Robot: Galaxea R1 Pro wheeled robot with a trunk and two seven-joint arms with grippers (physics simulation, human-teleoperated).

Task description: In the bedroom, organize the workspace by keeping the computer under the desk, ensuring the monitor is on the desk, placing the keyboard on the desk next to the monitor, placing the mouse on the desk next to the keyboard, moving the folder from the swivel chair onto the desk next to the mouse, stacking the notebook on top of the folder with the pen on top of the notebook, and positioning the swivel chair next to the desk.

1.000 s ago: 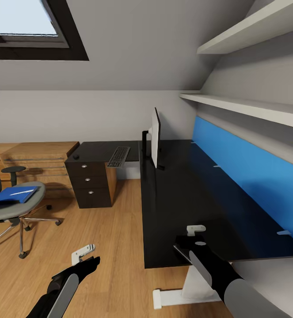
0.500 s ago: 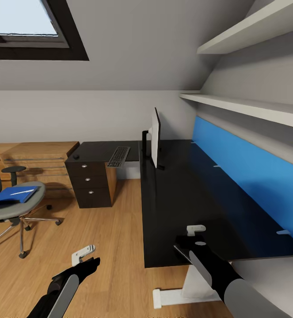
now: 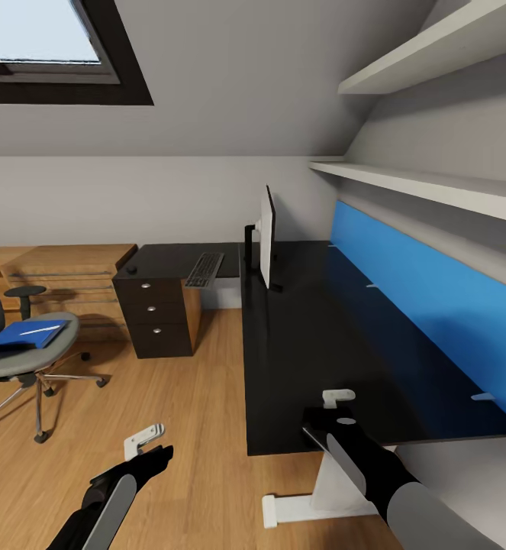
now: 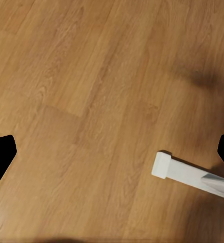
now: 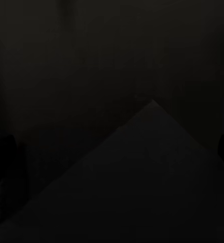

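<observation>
Since a second ago our whole head view has slid a little: the desk (image 3: 314,359) and its white leg (image 3: 314,496) sit slightly further toward nine o'clock in the picture, so it is the camera that moved, not the furniture. Both arms look unchanged.

The monitor (image 3: 267,237) stands edge-on on the glossy black top at about twelve o'clock from us, with its white back facing nine o'clock. The keyboard (image 3: 204,270) lies at eleven o'clock on the shorter wing of the desk, beside the monitor, its near end jutting past the edge. A small dark mouse (image 3: 131,270) rests at the far corner above the drawer unit (image 3: 155,317). The blue back panel (image 3: 428,294) runs along at two o'clock under the white shelves (image 3: 428,187).

At nine o'clock the swivel chair (image 3: 20,359) stands well apart from the desk, carrying the blue folder (image 3: 25,334) on its seat; a thin pale pen (image 3: 37,330) lies on top of the folder. We cannot make out the notebook.

Our left gripper (image 3: 144,441) hangs over the wood floor (image 3: 184,412) at seven o'clock, and the left wrist view shows its dark fingertips spread wide with nothing between them. Our right gripper (image 3: 338,397) hovers over the near edge of the desk at five o'clock; its wrist view is dark, but we can still tell that it is released.
</observation>
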